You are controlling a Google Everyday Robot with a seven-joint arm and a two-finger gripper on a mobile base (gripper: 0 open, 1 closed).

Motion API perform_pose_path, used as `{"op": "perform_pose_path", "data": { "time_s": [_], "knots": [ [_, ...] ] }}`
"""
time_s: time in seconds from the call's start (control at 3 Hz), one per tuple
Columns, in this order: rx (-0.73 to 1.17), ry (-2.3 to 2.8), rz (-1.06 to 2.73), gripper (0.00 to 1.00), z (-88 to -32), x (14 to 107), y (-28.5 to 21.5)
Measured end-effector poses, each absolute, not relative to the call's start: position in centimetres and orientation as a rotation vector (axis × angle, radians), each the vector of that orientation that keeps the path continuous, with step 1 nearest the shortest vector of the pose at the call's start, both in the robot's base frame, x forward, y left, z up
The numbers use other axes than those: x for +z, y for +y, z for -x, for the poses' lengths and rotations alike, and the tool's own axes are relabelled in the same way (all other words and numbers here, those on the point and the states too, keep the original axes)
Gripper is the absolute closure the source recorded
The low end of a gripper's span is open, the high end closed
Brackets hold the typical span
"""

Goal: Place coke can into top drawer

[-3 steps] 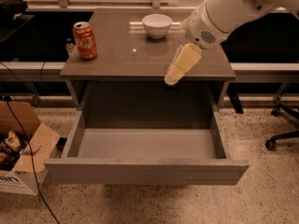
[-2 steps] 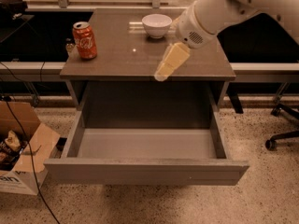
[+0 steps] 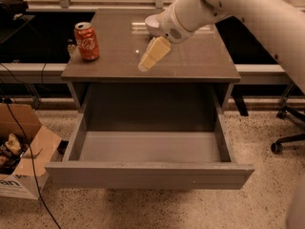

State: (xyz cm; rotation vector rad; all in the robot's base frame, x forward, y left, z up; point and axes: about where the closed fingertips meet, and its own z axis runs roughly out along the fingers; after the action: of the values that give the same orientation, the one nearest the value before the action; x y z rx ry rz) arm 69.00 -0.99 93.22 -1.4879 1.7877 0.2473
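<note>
The coke can (image 3: 86, 41), red-orange with white script and a silver top, stands upright on the front left of the brown cabinet top (image 3: 190, 61). The top drawer (image 3: 147, 174) is pulled fully open below it, and its light grey interior holds nothing. My gripper (image 3: 152, 55) hangs over the middle of the cabinet top, pointing down and to the left. It is about a can's height to the right of the can and does not touch it. It holds nothing that I can see.
A white bowl (image 3: 151, 23) at the back of the cabinet top is mostly hidden behind my arm. A small dark object (image 3: 71, 46) sits just left of the can. An open cardboard box (image 3: 21, 168) and cables lie on the floor at the left. An office chair base (image 3: 286, 140) is at the right.
My gripper has moved left across the cabinet top, closer to the coke can. The can, bowl and drawer have not moved.
</note>
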Motion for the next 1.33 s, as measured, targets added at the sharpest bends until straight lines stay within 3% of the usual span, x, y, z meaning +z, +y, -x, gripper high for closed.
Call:
{"op": "perform_pose_path", "data": {
  "time_s": [0.67,1.33],
  "knots": [
    [0.411,1.686,1.515,0.0,-74.3,91.1,5.0],
    [0.442,1.671,1.501,0.0,-74.9,90.6,6.4]
  ]
}}
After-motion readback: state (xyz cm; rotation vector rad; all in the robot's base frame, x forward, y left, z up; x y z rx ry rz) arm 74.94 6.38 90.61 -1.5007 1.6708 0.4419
